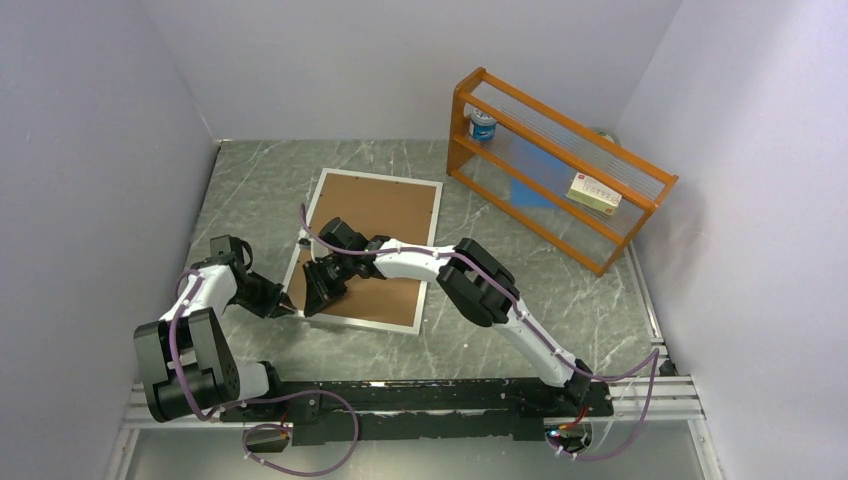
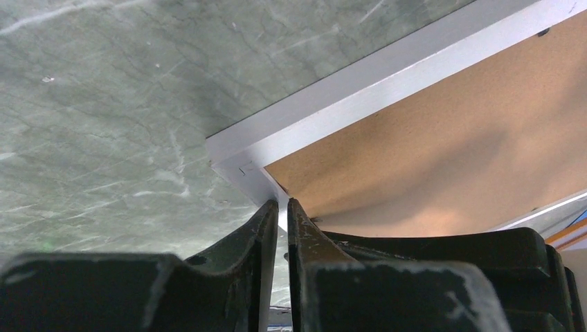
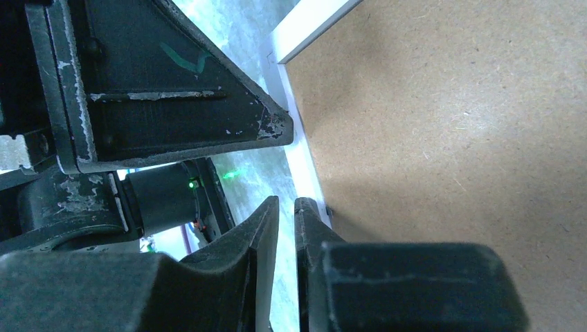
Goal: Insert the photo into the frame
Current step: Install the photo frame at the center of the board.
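The white frame (image 1: 380, 178) lies flat on the marbled table with a brown backing board (image 1: 375, 215) filling its centre. The photo is hidden. My left gripper (image 1: 290, 310) is at the frame's near left corner. In the left wrist view its tips (image 2: 283, 207) are shut on the white border (image 2: 360, 97) beside the board (image 2: 450, 138). My right gripper (image 1: 310, 300) reaches across the board to the near edge. There it (image 3: 286, 204) is nearly closed over the white border (image 3: 304, 28), close below a left finger (image 3: 173, 90).
An orange wooden rack (image 1: 560, 170) stands at the back right, holding a blue can (image 1: 483, 125) and a small box (image 1: 593, 192). Grey walls close in on the left, back and right. The two grippers are almost touching.
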